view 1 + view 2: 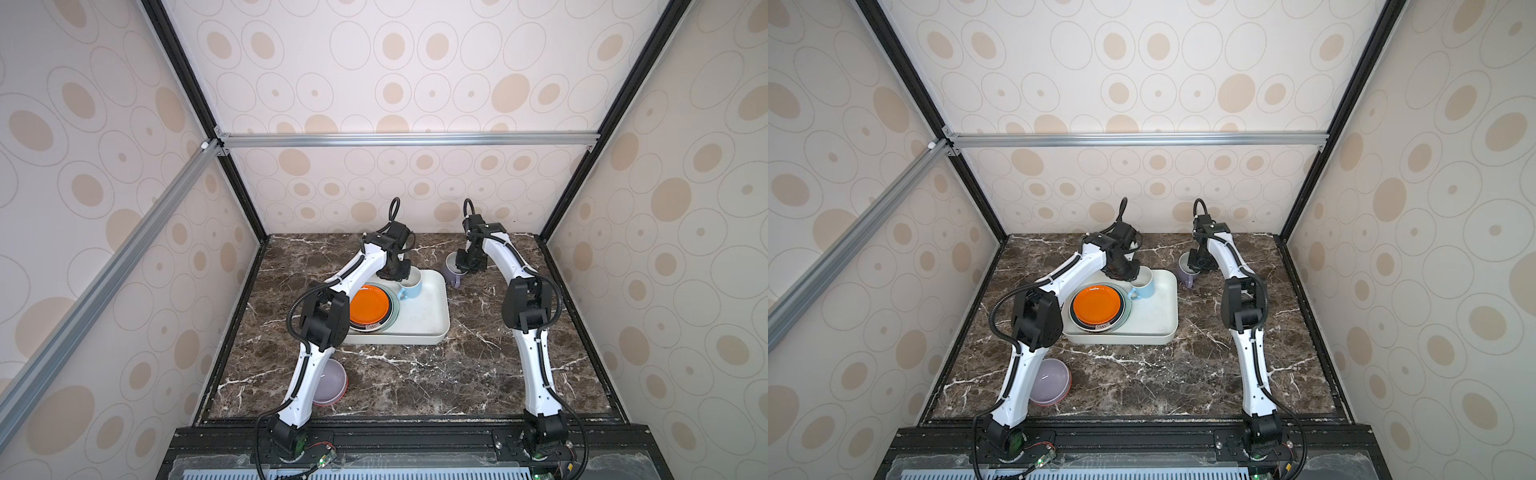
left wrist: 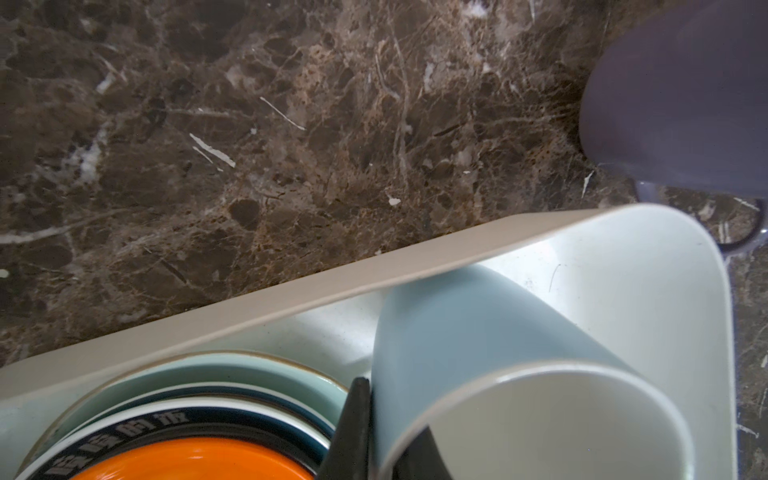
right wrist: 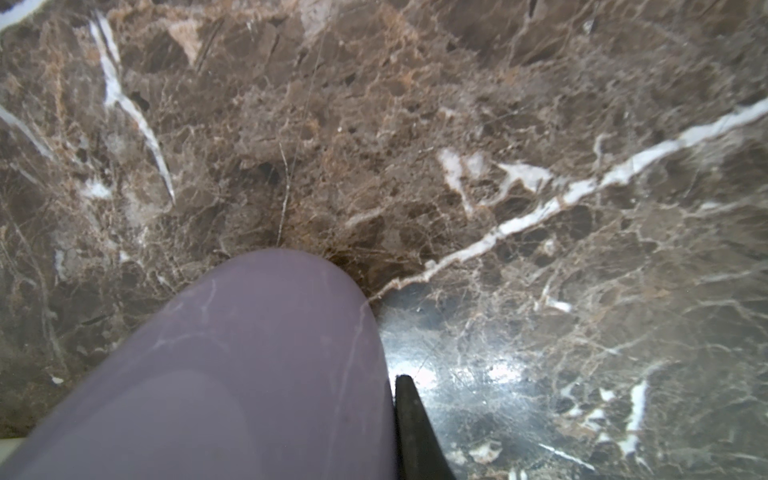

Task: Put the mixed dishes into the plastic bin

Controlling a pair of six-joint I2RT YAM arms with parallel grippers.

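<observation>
The off-white plastic bin (image 1: pixel 430 316) (image 1: pixel 1158 318) (image 2: pixel 332 282) sits mid-table. In its left half lies a plate stack: an orange plate (image 1: pixel 369 307) (image 1: pixel 1096 305) (image 2: pixel 187 461) on top, dark-rimmed plates under it, and a mint-green plate (image 2: pixel 249 374) at the bottom. At the bin's back stands a blue mug (image 1: pixel 413 289) (image 1: pixel 1144 286) (image 2: pixel 478 324); my left gripper (image 1: pixel 395 272) (image 2: pixel 386 440) is shut on its wall, one finger inside. Outside the bin's far right corner is a lavender mug (image 1: pixel 453 268) (image 1: pixel 1185 270) (image 3: pixel 249 374), with my right gripper (image 1: pixel 468 268) shut on its wall. Only the outer finger (image 3: pixel 409 419) shows.
A lavender bowl (image 1: pixel 332 384) (image 1: pixel 1050 380) rests at the front left of the brown marble table (image 1: pixel 415 374), partly behind my left arm. The bin's right half holds only the blue mug. Walls close in the table on three sides.
</observation>
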